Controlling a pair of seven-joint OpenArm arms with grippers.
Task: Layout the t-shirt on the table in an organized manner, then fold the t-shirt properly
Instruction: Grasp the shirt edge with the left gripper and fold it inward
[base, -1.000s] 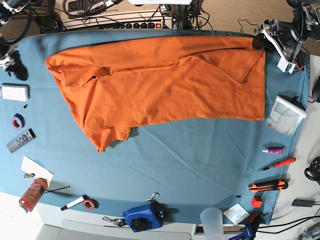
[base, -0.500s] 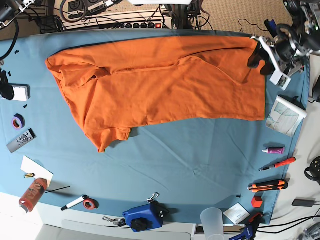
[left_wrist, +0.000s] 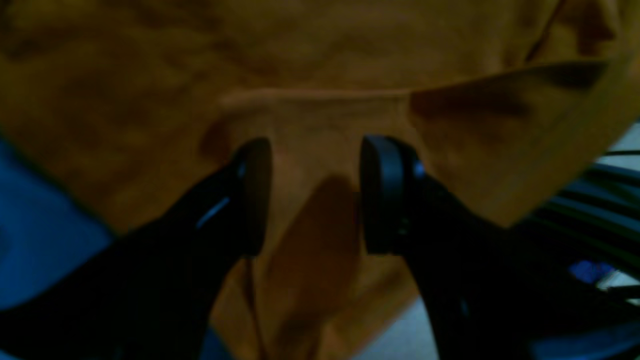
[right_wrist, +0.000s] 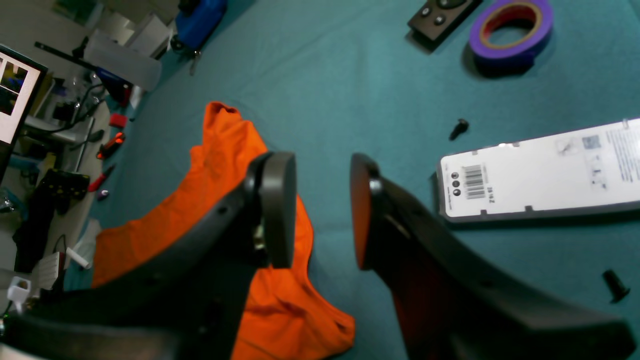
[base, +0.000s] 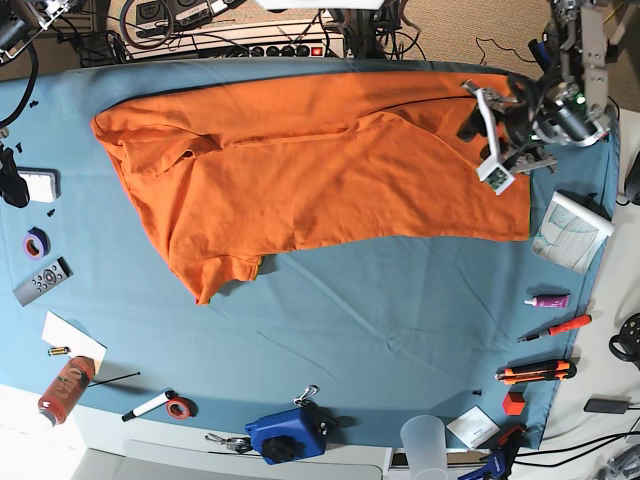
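The t-shirt (base: 330, 170) lies spread on the far half of the surface (base: 400, 330), so the laying out seems mostly done, but I judge it not finished: the cloth still has folds near the middle, one sleeve (base: 215, 275) hangs toward the near side at the left, and the body is doubled over on itself in part. No proper fold is made yet, so that part of the task is left. The long axis of the t-shirt runs left to right across the surface; the sleeve end is at the left and the straight hem is at the right, so it points to the left. The left gripper (base: 490, 135) is above the right end of the t-shirt, near the far corner of the hem; in the left wrist view its jaws stand apart with only orange cloth under them, and I see nothing pinched between them. The right gripper (right_wrist: 320, 210) is at the left edge of the surface, well apart from most of the cloth, near a white box (right_wrist: 540, 170) and a purple tape roll (right_wrist: 510, 30); its jaws are parted too and hold nothing.
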